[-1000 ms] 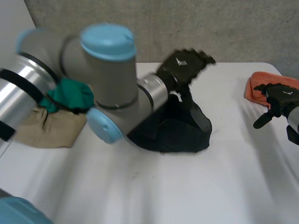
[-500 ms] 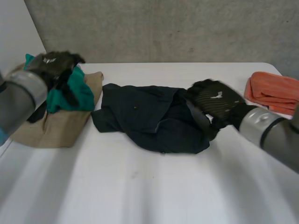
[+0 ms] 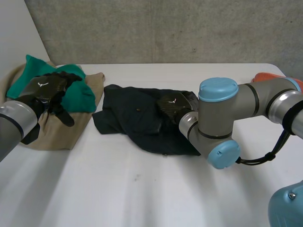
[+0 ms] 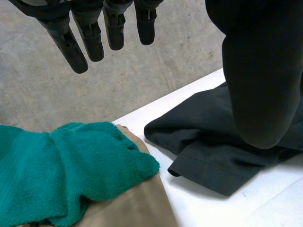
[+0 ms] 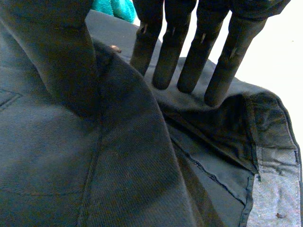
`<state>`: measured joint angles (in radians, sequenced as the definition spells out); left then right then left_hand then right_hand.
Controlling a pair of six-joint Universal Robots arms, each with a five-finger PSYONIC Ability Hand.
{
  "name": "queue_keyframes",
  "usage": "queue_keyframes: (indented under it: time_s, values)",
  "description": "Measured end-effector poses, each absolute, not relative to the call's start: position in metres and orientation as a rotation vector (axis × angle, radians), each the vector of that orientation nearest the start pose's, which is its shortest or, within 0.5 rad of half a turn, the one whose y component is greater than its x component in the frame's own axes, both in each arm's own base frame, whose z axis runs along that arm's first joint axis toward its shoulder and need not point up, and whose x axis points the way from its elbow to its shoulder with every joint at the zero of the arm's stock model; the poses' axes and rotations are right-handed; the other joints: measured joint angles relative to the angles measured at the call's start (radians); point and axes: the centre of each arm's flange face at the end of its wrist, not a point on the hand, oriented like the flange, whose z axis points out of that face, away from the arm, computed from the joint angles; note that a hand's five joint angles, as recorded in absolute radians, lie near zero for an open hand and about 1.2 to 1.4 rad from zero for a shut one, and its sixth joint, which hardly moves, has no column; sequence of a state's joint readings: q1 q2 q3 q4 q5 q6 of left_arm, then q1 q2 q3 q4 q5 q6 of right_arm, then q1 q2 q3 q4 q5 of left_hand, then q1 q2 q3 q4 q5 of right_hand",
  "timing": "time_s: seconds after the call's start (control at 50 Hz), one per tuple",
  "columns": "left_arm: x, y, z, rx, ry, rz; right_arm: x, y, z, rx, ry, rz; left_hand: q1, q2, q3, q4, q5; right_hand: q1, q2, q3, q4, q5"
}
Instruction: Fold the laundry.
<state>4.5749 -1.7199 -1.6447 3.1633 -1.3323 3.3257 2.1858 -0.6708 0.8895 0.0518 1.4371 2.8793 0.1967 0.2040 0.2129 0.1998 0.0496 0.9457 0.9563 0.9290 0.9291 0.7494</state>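
A dark crumpled garment (image 3: 132, 118) lies in the middle of the white table (image 3: 142, 189). My right hand (image 3: 173, 105) rests on its right half. In the right wrist view a raised fold of the garment (image 5: 118, 165) is pinched between the thumb and the fingers (image 5: 189, 56). My left hand (image 3: 45, 90) hovers at the left, fingers (image 4: 90, 33) straight and empty, above a green towel (image 3: 78, 97) that lies on a beige cloth (image 3: 57, 127). The garment's left edge (image 4: 208, 151) lies just beyond the green towel (image 4: 61, 165).
An orange cloth (image 3: 258, 75) peeks out behind my right arm (image 3: 222, 118) at the table's far right. A grey wall runs behind the table. The front of the table is bare white surface.
The left arm swung back from the middle to the green towel. The right hand came from the orange cloth onto the dark garment and closed on a fold. The garment now lies spread leftward.
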Motion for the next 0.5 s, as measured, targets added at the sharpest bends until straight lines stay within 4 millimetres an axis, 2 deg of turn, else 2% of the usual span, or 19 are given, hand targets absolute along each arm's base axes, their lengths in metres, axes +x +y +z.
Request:
queue_keyframes:
  time_s: [0.04, 0.06, 0.18, 0.22, 0.26, 0.28, 0.36, 0.4, 0.44, 0.46, 0.5]
  values:
    - [-0.196, -0.294, 0.241, 0.657, 2.474, -2.081, 0.384, -0.301, 0.153, -1.052, 1.994, -1.702, 0.0, 0.0, 0.0, 0.0, 0.0, 0.167, 0.189, 0.2, 0.201, 0.192]
    - [-0.197, -0.295, 0.239, 0.658, 2.475, -2.079, 0.383, -0.303, 0.155, -1.043, 1.988, -1.716, 0.0, 0.0, 0.0, 0.0, 0.0, 0.172, 0.212, 0.232, 0.235, 0.219]
    - [-0.202, -0.299, 0.232, 0.664, 2.493, -2.059, 0.367, -0.335, 0.181, -0.875, 1.914, -1.927, 0.0, 0.0, 0.0, 0.0, 0.0, 0.172, 0.225, 0.256, 0.263, 0.226]
    - [-0.206, -0.298, 0.23, 0.668, 2.5, -2.054, 0.349, -0.364, 0.199, -0.714, 1.863, -2.111, 0.0, 0.0, 0.0, 0.0, 0.0, 0.172, 0.225, 0.256, 0.263, 0.226]
    - [-0.208, -0.298, 0.23, 0.671, 2.501, -2.055, 0.339, -0.379, 0.206, -0.637, 1.846, -2.2, 0.0, 0.0, 0.0, 0.0, 0.0, 0.172, 0.225, 0.256, 0.263, 0.226]
    - [-0.21, -0.296, 0.229, 0.676, 2.501, -2.056, 0.328, -0.394, 0.21, -0.569, 1.835, -2.282, 0.0, 0.0, 0.0, 0.0, 0.0, 0.172, 0.225, 0.256, 0.263, 0.227]
    - [-0.216, -0.293, 0.23, 0.693, 2.498, -2.066, 0.304, -0.426, 0.209, -0.467, 1.844, -2.434, 0.0, 0.0, 0.0, 0.0, 0.0, 0.171, 0.223, 0.256, 0.263, 0.226]
    - [-0.22, -0.291, 0.231, 0.706, 2.496, -2.073, 0.296, -0.439, 0.203, -0.456, 1.865, -2.475, 0.0, 0.0, 0.0, 0.0, 0.0, 0.008, 0.019, 0.071, 0.08, 0.059]
    - [-0.224, -0.289, 0.232, 0.718, 2.493, -2.079, 0.29, -0.447, 0.195, -0.466, 1.894, -2.488, 0.0, 0.0, 0.0, 0.0, 0.0, -0.275, -0.273, -0.206, -0.196, -0.226]
    - [-0.226, -0.288, 0.232, 0.726, 2.491, -2.083, 0.288, -0.451, 0.191, -0.477, 1.913, -2.491, 0.0, 0.0, 0.0, 0.0, 0.0, -0.49, -0.494, -0.423, -0.411, -0.451]
    - [-0.23, -0.287, 0.232, 0.737, 2.489, -2.087, 0.284, -0.457, 0.184, -0.495, 1.951, -2.487, 0.0, 0.0, 0.0, 0.0, 0.0, -0.677, -0.689, -0.647, -0.643, -0.655]
